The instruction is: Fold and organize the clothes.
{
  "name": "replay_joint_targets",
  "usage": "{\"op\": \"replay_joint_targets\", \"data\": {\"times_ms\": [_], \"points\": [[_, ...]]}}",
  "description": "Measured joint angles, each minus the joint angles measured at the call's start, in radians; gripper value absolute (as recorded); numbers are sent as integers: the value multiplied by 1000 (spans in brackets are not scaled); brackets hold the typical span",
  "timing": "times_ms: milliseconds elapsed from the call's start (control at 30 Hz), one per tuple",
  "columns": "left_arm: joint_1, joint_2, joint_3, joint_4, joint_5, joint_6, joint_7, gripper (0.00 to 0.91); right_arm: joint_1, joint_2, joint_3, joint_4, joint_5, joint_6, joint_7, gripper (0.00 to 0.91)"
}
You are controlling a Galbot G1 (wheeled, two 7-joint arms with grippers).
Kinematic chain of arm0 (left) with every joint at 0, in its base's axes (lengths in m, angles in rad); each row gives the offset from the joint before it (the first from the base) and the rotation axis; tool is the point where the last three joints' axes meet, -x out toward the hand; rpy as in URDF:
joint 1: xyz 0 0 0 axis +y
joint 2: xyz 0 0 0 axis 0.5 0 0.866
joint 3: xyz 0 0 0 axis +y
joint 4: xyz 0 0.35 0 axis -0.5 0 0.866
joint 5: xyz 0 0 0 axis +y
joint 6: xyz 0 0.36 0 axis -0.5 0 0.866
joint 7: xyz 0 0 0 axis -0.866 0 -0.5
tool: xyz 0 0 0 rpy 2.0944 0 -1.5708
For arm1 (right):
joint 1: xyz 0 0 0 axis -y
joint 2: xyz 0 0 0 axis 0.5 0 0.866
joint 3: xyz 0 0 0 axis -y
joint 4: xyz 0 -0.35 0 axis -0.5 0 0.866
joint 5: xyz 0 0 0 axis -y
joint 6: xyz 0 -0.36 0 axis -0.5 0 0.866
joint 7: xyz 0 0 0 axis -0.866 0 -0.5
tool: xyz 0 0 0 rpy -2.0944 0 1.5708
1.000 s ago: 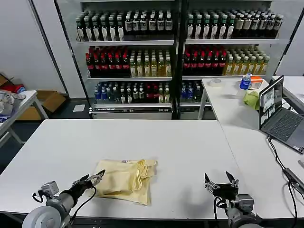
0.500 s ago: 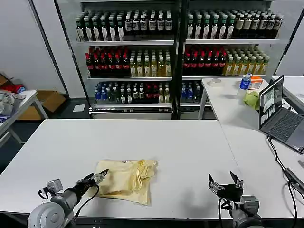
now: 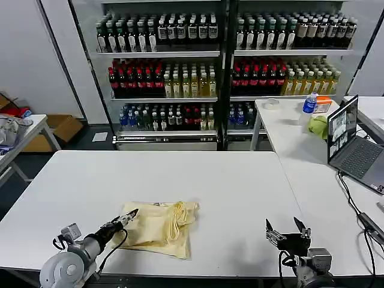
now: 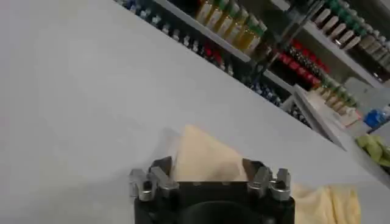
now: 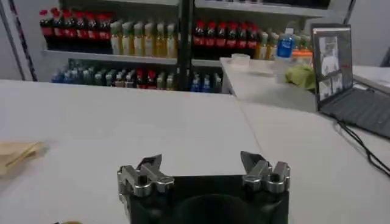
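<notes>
1. At about 7 o'clock in the head view, nearest the robot, the left pincer reaches over the near left edge of the T-shirt. In the left wrist view its fingers stand spread wide apart with nothing between them, and the cream cloth lies just beyond the tips.
2. At about 5 o'clock, the right pincer hangs low over bare table, well apart from the shirt. Its two fingers are spread wide and hold nothing.
3. The pale cream-yellow T-shirt lies on the white table at roughly 6 o'clock, a little left of centre. It is folded into a rough, compact rectangle, with bunched wrinkles running along its right-hand part. A small label shows at the far edge. In the right wrist view a corner of the shirt sits off to the side on the table.
4. Toward 2 o'clock, a second white table carries an open laptop with a cable trailing toward the near edge. Farther along sit a small yellow-green cloth and a blue-capped bottle.
5. At 12 o'clock, farthest off, glass-fronted shelves hold rows of drink bottles in dark, red and yellow bands.
</notes>
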Motion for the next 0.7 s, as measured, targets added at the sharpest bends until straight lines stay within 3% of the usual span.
{"op": "replay_joint_targets", "data": {"times_ms": [700], "points": [[3,-51,-48,11,-128,3,-22,40,-32,7,18,30,-1,1,2,907]]}}
